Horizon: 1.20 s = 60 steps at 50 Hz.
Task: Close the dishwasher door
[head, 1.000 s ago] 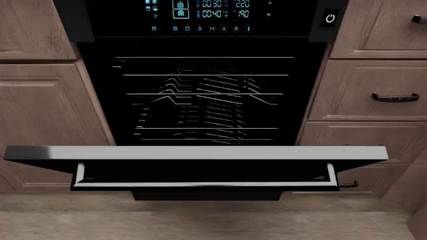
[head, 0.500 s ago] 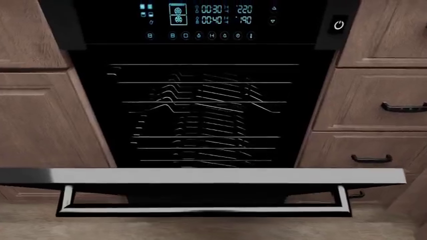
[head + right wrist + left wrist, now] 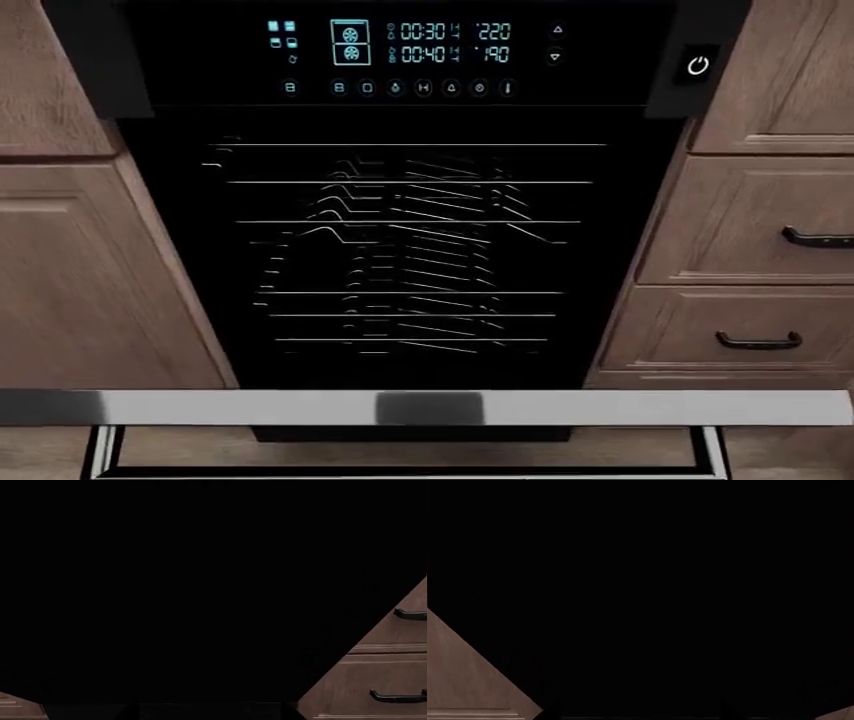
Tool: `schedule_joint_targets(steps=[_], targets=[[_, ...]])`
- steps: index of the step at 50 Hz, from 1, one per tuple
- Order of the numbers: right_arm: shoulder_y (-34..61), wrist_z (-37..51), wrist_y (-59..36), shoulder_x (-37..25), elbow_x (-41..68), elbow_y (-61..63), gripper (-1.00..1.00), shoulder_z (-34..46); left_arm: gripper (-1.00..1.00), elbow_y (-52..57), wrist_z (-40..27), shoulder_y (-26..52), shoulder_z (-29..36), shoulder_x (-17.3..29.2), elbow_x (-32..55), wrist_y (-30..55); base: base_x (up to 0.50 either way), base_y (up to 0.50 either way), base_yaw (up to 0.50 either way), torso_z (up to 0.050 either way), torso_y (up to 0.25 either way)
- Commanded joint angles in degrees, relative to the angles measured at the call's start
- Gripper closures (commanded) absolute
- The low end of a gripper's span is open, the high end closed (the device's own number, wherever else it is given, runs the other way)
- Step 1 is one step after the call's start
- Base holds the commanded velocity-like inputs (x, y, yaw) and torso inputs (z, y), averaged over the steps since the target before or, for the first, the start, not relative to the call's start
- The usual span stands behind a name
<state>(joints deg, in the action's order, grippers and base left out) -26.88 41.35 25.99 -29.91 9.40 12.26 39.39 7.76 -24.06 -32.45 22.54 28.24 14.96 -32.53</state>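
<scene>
Hanging open: dishwasher door (image 3: 240,408), no gripper visible.

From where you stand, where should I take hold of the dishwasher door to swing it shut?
Take the dishwasher door by its long silver bar handle, near the middle, coming from below the dropped-open panel. The bar runs almost the door's whole width and stands off on posts, leaving a gap for fingers; a central grip should lift evenly. Neither gripper shows in any view, so line up first.

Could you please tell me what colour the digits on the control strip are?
Cyan, lit on the black strip; clearest in the head view.
</scene>
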Motion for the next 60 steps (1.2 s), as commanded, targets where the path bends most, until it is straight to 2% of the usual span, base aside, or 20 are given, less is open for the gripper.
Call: schedule_joint_targets(steps=[1,23,44,50,56,60], targets=[[0.1,0.1,0.1,-0.1,0.1,-0.1,-1.00,0.1,-1.00,-0.1,-0.1,0.0,0.1,0.1,0.0,-0.2,0.14,0.00,0.00,0.000,0.000],[0.5,0.3,0.0,-0.3,0.5,0.2,-1.00,0.2,-1.00,0.2,-0.5,0.1,0.3,0.5,0.2,-0.1,0.14,0.00,0.00,0.000,0.000],[0.5,0.0,-0.5,-0.4,1.4,0.2,-1.00,0.9,-1.00,0.2,-0.6,0.2,0.8,0.7,-0.1,0.3,0.00,0.00,0.00,0.000,0.000],[1.3,-1.6,-2.8,-0.2,3.7,-0.4,-1.00,2.2,-1.00,0.9,-0.6,0.7,1.6,1.6,-1.0,3.5,0.00,0.00,0.00,0.000,0.000],[4.1,-5.1,-6.8,-0.1,9.9,-1.5,-1.00,3.3,-1.00,-0.1,2.3,4.7,4.4,2.1,3.5,12.4,0.00,0.00,0.00,0.000,0.000],[5.9,-7.2,-7.3,0.8,13.4,-4.5,-1.00,3.1,-1.00,-3.9,3.2,7.2,4.9,0.9,5.0,14.6,0.00,0.00,0.00,0.000,0.000]])
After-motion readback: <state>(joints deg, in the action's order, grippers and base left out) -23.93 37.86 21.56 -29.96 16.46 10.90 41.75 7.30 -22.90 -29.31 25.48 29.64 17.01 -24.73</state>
